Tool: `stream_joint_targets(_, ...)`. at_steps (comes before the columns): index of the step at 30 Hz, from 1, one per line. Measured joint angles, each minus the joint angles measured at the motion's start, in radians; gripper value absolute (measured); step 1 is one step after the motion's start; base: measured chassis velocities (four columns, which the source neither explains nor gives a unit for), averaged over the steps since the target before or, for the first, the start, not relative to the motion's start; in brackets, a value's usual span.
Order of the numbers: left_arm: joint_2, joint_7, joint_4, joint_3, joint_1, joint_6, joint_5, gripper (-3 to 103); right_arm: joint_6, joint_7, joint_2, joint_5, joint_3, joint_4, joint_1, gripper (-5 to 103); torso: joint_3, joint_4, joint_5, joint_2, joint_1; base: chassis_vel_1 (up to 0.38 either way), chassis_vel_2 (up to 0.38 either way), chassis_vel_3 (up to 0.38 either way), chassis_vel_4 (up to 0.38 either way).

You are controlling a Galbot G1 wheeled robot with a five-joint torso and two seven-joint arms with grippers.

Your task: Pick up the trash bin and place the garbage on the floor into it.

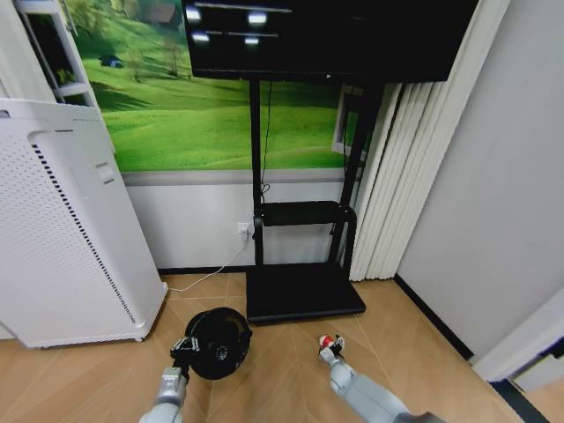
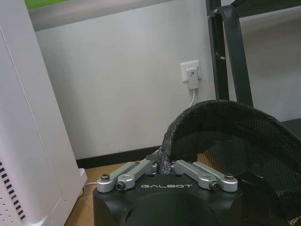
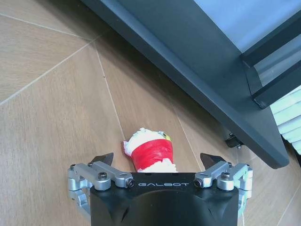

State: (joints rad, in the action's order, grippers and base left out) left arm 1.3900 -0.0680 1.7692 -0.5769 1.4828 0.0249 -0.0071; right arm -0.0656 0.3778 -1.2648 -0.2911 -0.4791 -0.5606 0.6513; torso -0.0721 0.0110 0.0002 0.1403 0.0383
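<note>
Black mesh trash bin [image 1: 218,343] is pinched at its rim in my left tool [image 2: 165,165], held just front-left of the TV stand base [image 1: 304,292]; right tool [image 3: 158,160] spread wide around the red-and-white garbage [image 3: 149,151], next I'd close and lift.

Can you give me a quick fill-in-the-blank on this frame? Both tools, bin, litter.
1. The left tool is shut on the rim of the ____.
2. The right tool is ____, its fingers either side of the red-and-white wrapper piece.
3. That piece lies on the wooden ____.
4. The trash bin sits between the white perforated appliance and the black TV stand ____.

Missing: trash bin; open; floor; base
</note>
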Motion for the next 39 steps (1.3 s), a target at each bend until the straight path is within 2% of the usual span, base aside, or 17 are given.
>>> stream_joint_targets(13,0.005,-0.003,0.008,-0.002,0.01,0.007,0.001,4,-0.025,0.015,-0.026,0.024,0.004,0.051,-0.022,101,0.0,0.0,-0.0002,0.0,0.0,0.0,0.0,0.0,0.0)
stream_joint_targets(15,0.005,-0.003,0.01,-0.004,0.011,0.007,0.001,4,-0.036,0.016,-0.027,0.036,0.007,0.063,-0.024,88,0.0,0.0003,-0.0002,0.0,0.0,0.0,0.0,0.0,0.0)
stream_joint_targets(17,0.005,-0.003,0.01,-0.005,0.011,0.008,0.001,4,-0.036,0.016,-0.029,0.038,0.008,0.068,-0.025,88,0.0,0.0003,-0.0002,0.0,0.0,0.0,0.0,0.0,0.0)
stream_joint_targets(21,0.007,-0.004,0.009,-0.005,0.01,0.008,0.002,4,-0.036,0.014,-0.032,0.042,0.012,0.074,-0.026,66,0.0,0.0001,-0.0002,0.0,0.0,0.0,0.0,0.0,0.0)
stream_joint_targets(22,0.007,-0.004,0.009,-0.005,0.01,0.008,0.002,4,-0.036,0.014,-0.032,0.042,0.012,0.074,-0.026,66,0.0,0.0001,-0.0002,0.0,0.0,0.0,0.0,0.0,0.0)
stream_joint_targets(24,0.01,-0.004,0.007,-0.003,0.009,0.008,0.003,4,-0.033,0.013,-0.034,0.042,0.012,0.075,-0.026,56,0.0,0.0001,-0.0002,0.0,0.0,0.0,0.0,0.0,0.0)
stream_joint_targets(25,0.01,-0.004,0.007,-0.003,0.009,0.008,0.003,4,-0.033,0.013,-0.034,0.042,0.012,0.075,-0.026,56,0.0,0.0001,-0.0002,0.0,0.0,0.0,0.0,0.0,0.0)
stream_joint_targets(28,0.01,-0.004,0.004,-0.002,0.009,0.011,0.004,4,-0.026,0.012,-0.036,0.044,0.012,0.077,-0.024,39,0.0,0.0001,-0.0002,0.0,0.0,0.0,0.0,0.0,0.0)
stream_joint_targets(29,0.01,-0.004,0.004,-0.002,0.009,0.011,0.004,4,-0.026,0.012,-0.036,0.044,0.012,0.077,-0.024,39,0.0,0.0001,-0.0002,0.0,0.0,0.0,0.0,0.0,0.0)
stream_joint_targets(30,0.01,-0.004,0.002,-0.002,0.009,0.012,0.004,4,-0.024,0.012,-0.037,0.045,0.012,0.078,-0.023,33,0.0,0.0001,-0.0002,0.0,0.0,0.0,0.0,0.0,0.0)
stream_joint_targets(32,0.009,-0.004,0.001,-0.002,0.009,0.012,0.004,4,-0.022,0.012,-0.037,0.045,0.012,0.078,-0.023,33,0.0,0.0001,-0.0002,0.0,0.0,0.0,0.0,0.0,0.0)
stream_joint_targets(33,0.008,-0.004,0.0,-0.003,0.009,0.014,0.004,4,-0.018,0.012,-0.037,0.047,0.012,0.078,-0.02,24,0.0,0.0001,-0.0002,0.0,0.0,0.0,0.0,0.0,0.0)
stream_joint_targets(39,0.007,-0.005,-0.003,-0.003,0.008,0.015,0.004,4,-0.017,0.014,-0.031,0.048,0.015,0.062,-0.011,14,0.0,0.0001,-0.0001,0.0,0.0,0.0,0.0,0.0,0.0)
